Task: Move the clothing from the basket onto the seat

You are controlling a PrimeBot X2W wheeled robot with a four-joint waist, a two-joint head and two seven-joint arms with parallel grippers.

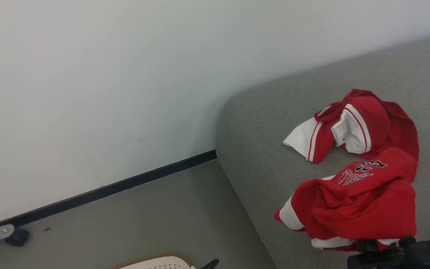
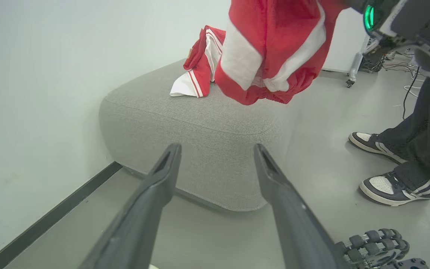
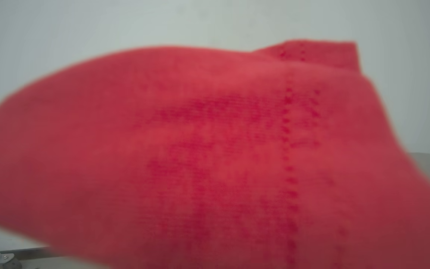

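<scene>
One piece of red and white clothing (image 1: 349,127) lies crumpled on the grey seat (image 1: 267,123), near its rounded corner. A second red garment (image 1: 364,201), with dark lettering and a number, hangs from my right gripper (image 1: 373,246), which is shut on it at the seat's front edge; its fingers are buried in fabric. The left wrist view shows this garment (image 2: 271,48) dangling just above the seat (image 2: 200,123). Blurred red cloth (image 3: 215,157) covers the right wrist view. My left gripper (image 2: 217,149) is open and empty, low over the floor facing the seat. The basket's brown rim (image 1: 151,258) peeks in at the bottom.
A white wall with a black skirting (image 1: 106,190) runs behind and left of the seat. A person's feet in sneakers (image 2: 383,186) stand on the grey floor to the seat's right. A metal leg with a caster (image 1: 2,234) sits by the wall. Cables (image 2: 409,87) lie further off.
</scene>
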